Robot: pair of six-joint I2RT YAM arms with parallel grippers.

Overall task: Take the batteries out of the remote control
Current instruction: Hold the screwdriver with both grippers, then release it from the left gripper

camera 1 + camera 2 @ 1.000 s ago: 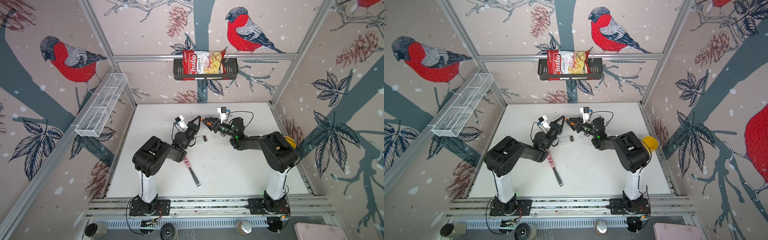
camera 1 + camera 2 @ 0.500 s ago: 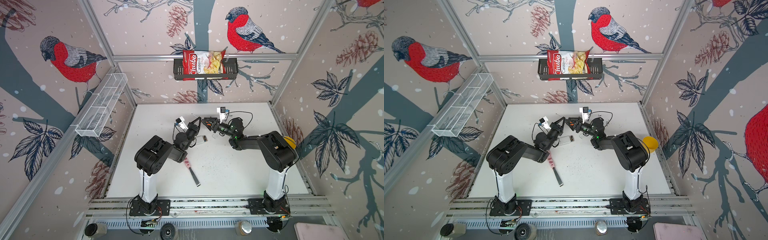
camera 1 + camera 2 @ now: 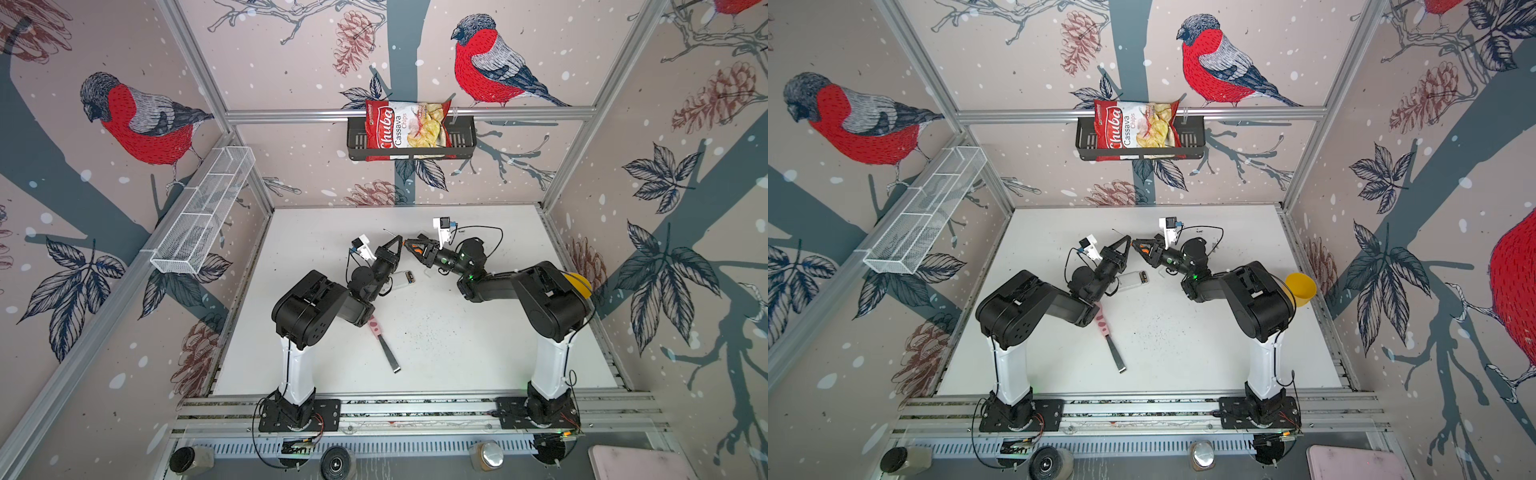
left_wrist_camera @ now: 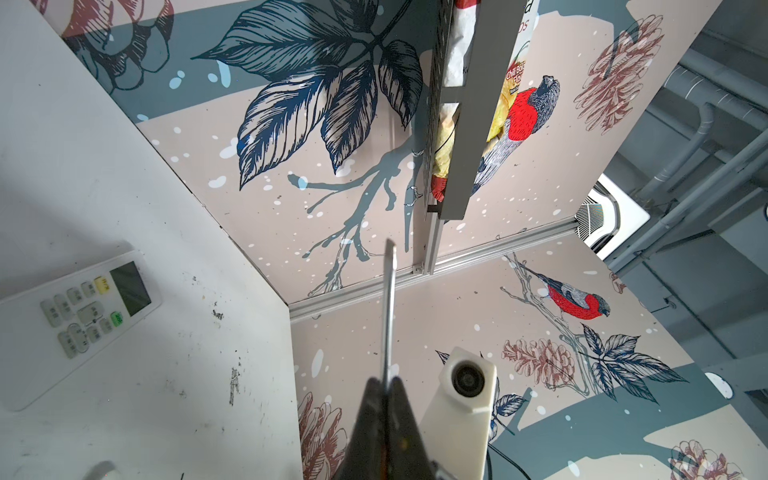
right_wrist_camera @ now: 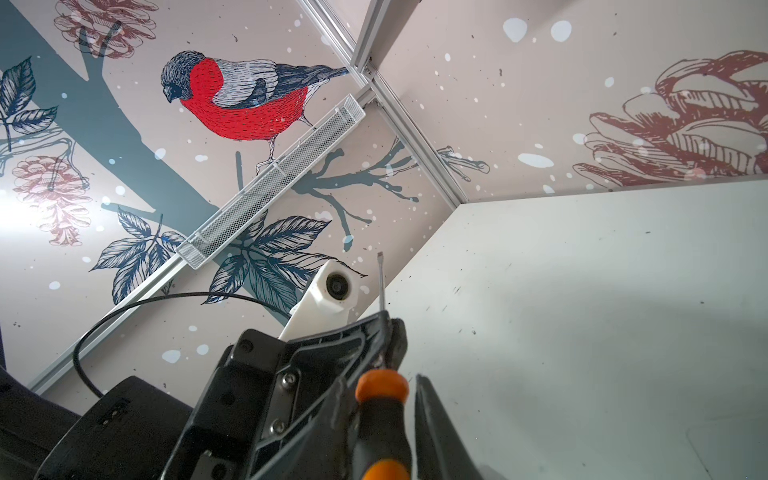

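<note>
The left gripper [image 4: 384,380] pinches the steel shaft of an orange-and-black-handled screwdriver [image 5: 382,392]; the right gripper [image 3: 411,245] flanks its handle (whether clamped, cannot tell). A dark, gold-tipped battery [image 3: 409,276] sits in the white plastic remote control [image 3: 400,281] at the left gripper's 6 o'clock.

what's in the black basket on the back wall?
One red-and-white Chuba cassava chips bag fills most of the black basket. The bag covers whatever may lie behind or under it.
</note>
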